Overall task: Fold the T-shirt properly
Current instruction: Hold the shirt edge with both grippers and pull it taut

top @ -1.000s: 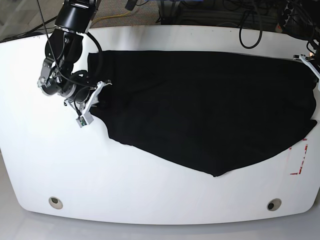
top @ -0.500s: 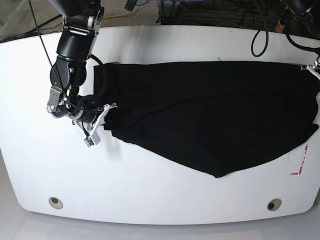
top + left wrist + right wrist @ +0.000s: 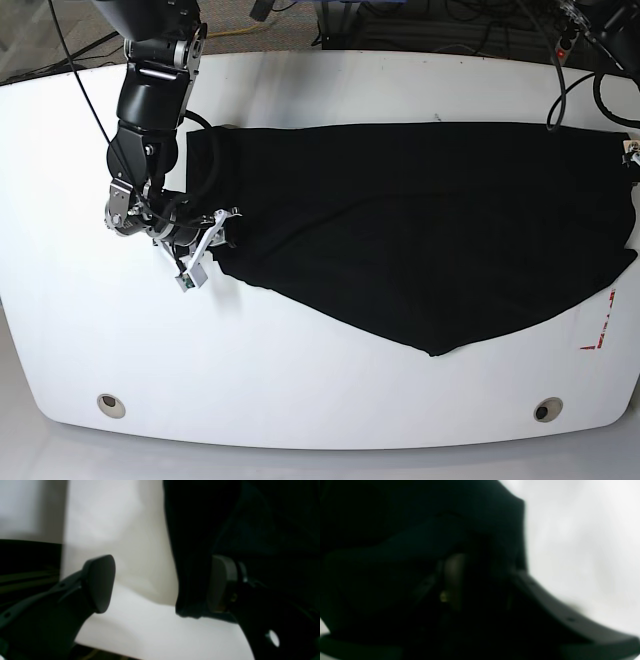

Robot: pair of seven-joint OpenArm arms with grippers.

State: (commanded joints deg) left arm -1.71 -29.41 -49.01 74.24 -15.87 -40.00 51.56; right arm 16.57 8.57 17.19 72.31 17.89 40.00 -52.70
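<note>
While flat on the table (image 3: 300,400), the T-shirt (image 3: 420,220) — black — sprawls.

Glossy black jointed right arm (image 3: 150,95) with black cables, silver wrist joint, white-framed jaws with dark rounded pads (image 3: 100,582).

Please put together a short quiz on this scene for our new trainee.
1. True or false: the jaws of the left gripper are shut.
2. How does the T-shirt lie? A) bunched into a ball; B) spread wide across the table; C) hanging over the near edge.
3. Fill in: the marks on the table beside the shirt's corner are ____ in colour.

Key
1. False: the left wrist view shows them wide apart.
2. B.
3. Red.
</note>
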